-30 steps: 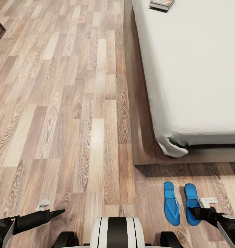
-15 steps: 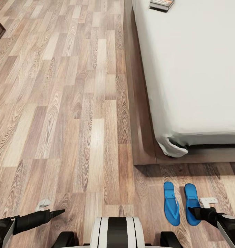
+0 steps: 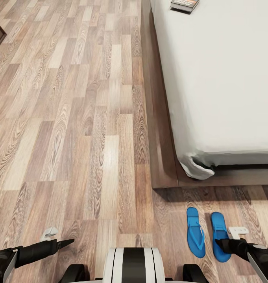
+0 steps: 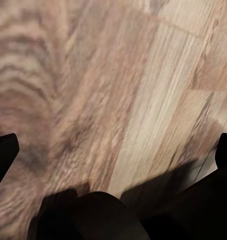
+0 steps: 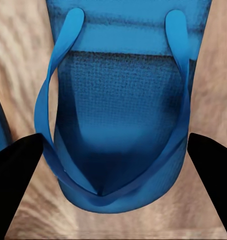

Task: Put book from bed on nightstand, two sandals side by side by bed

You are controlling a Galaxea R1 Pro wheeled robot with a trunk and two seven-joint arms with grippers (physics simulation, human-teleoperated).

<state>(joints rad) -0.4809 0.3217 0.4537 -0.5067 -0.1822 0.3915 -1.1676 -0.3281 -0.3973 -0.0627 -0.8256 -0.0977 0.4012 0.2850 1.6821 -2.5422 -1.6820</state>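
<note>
Sandals: 2 bright blue flat thin-soled ones lie on the light wood-plank floor [image 3: 71, 118] at lower right of the head frame, side by side, parallel, a thin strip of floor between them. Left sandal [image 3: 195, 232] sits just below the bed corner; right sandal [image 3: 220, 236] lies slightly lower in the frame, its lower end under the right gripper [image 3: 225, 246]. In the right wrist view that sandal [image 5: 118, 125] sits between the 2 dark fingertips [image 5: 16, 175], which stand spread wide either side of it, touching it. Left gripper [image 3: 65, 243] at lower left, over bare floor; in the left wrist view its fingertips [image 4: 3, 152] sit far apart at the frame edges, nothing between. Small thin dark-covered paperback book [image 3: 184, 4] lies on the pale grey-white mattress at top edge, well apart from the sandals. Bed [image 3: 228, 78] with dark brown wooden frame fills upper right.
</note>
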